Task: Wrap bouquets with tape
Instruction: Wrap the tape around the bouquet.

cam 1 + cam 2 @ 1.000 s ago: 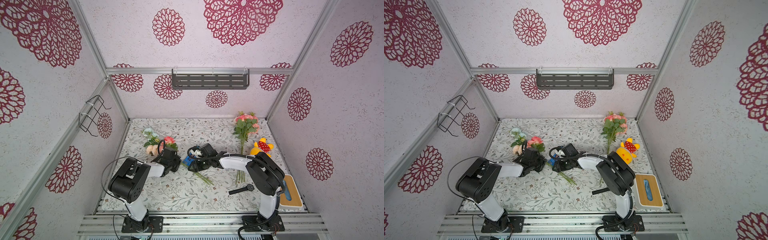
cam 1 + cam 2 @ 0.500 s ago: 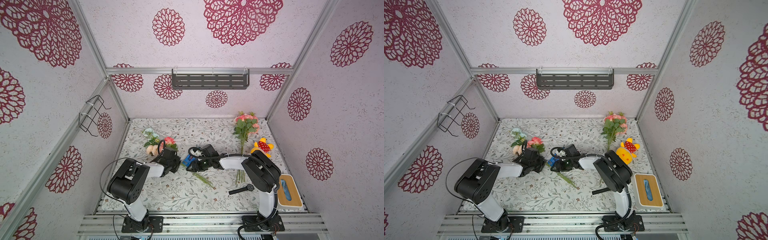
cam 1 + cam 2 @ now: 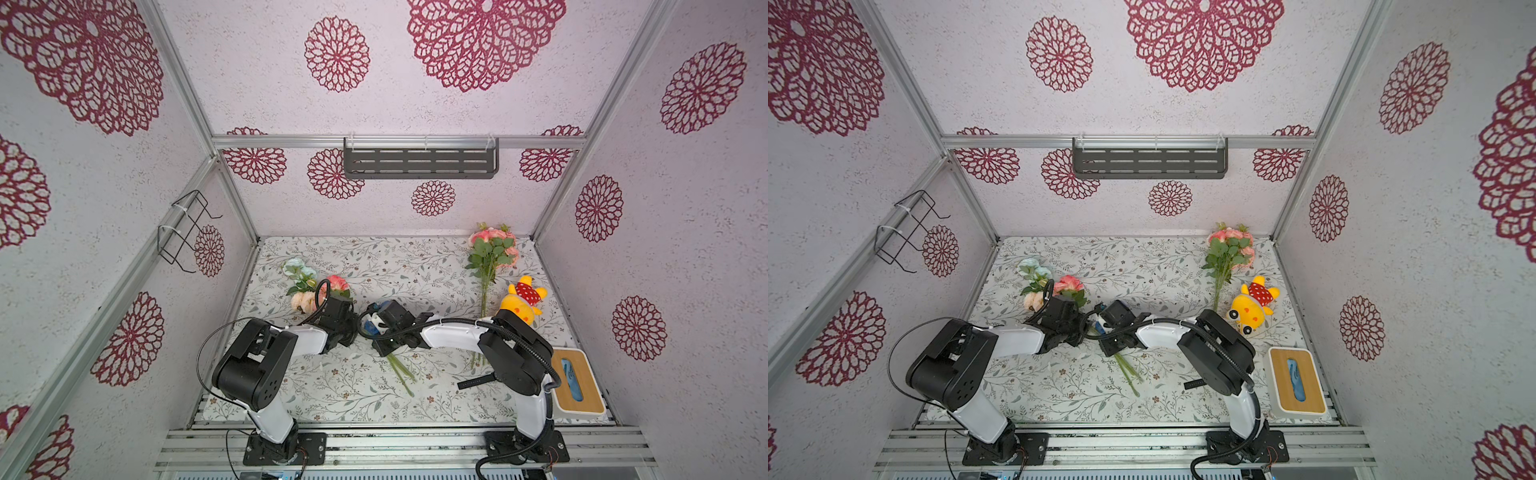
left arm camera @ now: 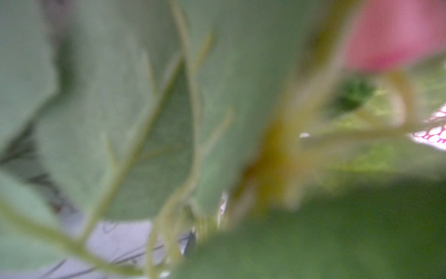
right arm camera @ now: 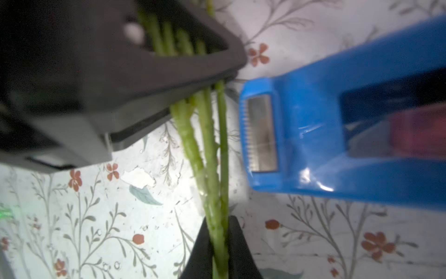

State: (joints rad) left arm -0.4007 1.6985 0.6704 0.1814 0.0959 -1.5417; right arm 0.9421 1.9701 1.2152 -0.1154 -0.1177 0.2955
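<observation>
The flowered worktop (image 3: pixel 374 257) spans the floor of the booth, and the left arm (image 3: pixel 257 361) and right arm (image 3: pixel 511 357) both reach in over its middle. The blue-bloomed bouquet (image 3: pixel 307 286) lies on the left, heads toward the far left and stems slanting near and right until they end on bare worktop. The pink bouquet (image 3: pixel 492 249) lies apart in the far right corner, stems pointing near. A white box with a wooden lid (image 3: pixel 582 399) sits at the near right edge, and a yellow plush toy (image 3: pixel 519 303) lies just beside the pink bouquet's stems. In the right wrist view the left tool (image 5: pixel 198 89) is pressed together around the blue-bloomed bouquet's bundle of stems. Further along them, the right tool (image 5: pixel 219 251) pinches the same stems between its two dark fingertips (image 5: pixel 241 253). The blue tape dispenser (image 5: pixel 313 145) stands on the worktop just beside that stretch of stem, its serrated blade facing the stems and the dark reddish roll behind it. In a top view only a bit of blue (image 3: pixel 1099 328) shows under the right wrist. The left wrist view is filled with blurred leaves and one pink bloom. A black wristwatch (image 3: pixel 476 381) lies near the right arm's base.
</observation>
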